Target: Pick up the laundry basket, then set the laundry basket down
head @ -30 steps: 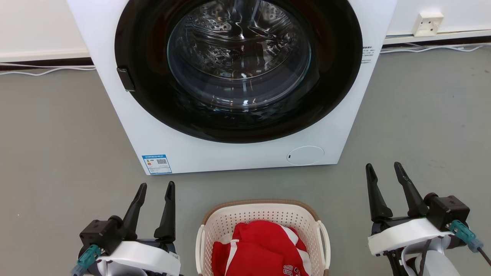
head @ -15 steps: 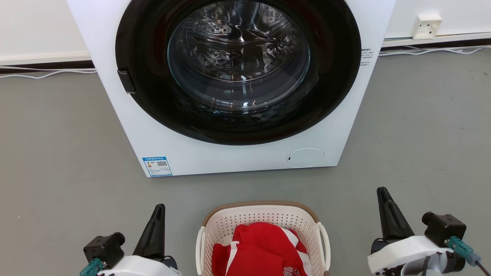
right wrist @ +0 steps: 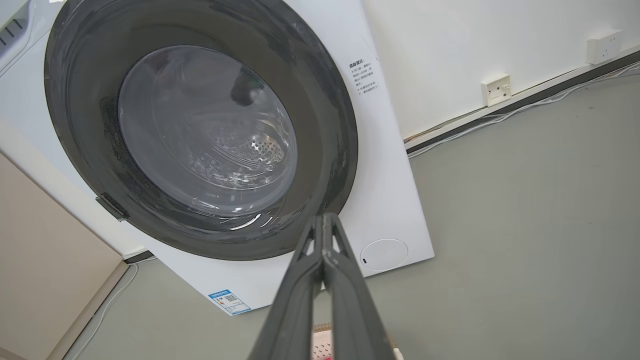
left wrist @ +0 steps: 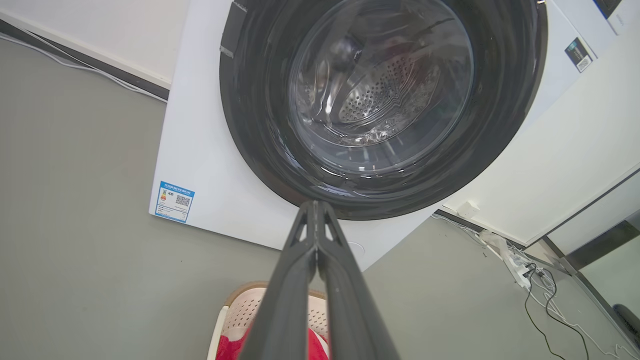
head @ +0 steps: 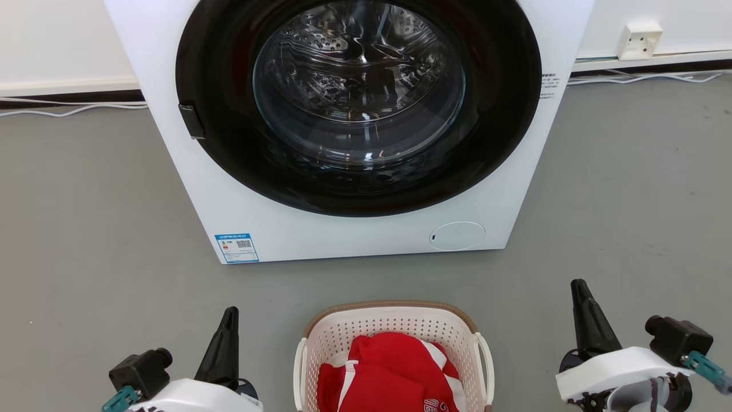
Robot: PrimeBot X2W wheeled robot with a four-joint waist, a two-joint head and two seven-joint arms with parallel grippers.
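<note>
**Clenched and empty: left gripper (head: 230, 313), right gripper (head: 579, 284); laundry basket (head: 394, 320) on floor (head: 86, 229) before washing machine (head: 240, 217)**

Grey floor takes up most of the head view. The white front-load washing machine stands at the far side against a pale wall (head: 57, 40). Its round dark-rimmed door (head: 503, 114) is closed, and the steel drum is visible through the glass.

The laundry basket is cream, perforated and brown-rimmed. It sits upright on the floor at bottom centre of the head view, in front of the machine, with a strip of bare floor between them. It has a white loop handle on each side, and its near part is cut off by the frame edge. A red garment (head: 389, 372) with white stripes is piled inside.

The left gripper is at lower left, beside the basket's left side but apart from it. Its fingers are pressed together into one dark spike pointing toward the machine, with nothing between them. The left wrist view shows the two fingers meeting along their length, with a basket corner and red cloth behind them at the bottom edge.

The right gripper is at lower right, well apart from the basket's right handle. It is likewise clamped on nothing, and the right wrist view shows its fingers touching at the tips.

Small items:
- Blue label (head: 236, 247), low on the left of the machine front.
- Round white cap (head: 457, 235), low on the right.
- Wall socket (head: 639, 41), right of the machine.
- White cables (head: 640, 77), along the skirting.
</note>
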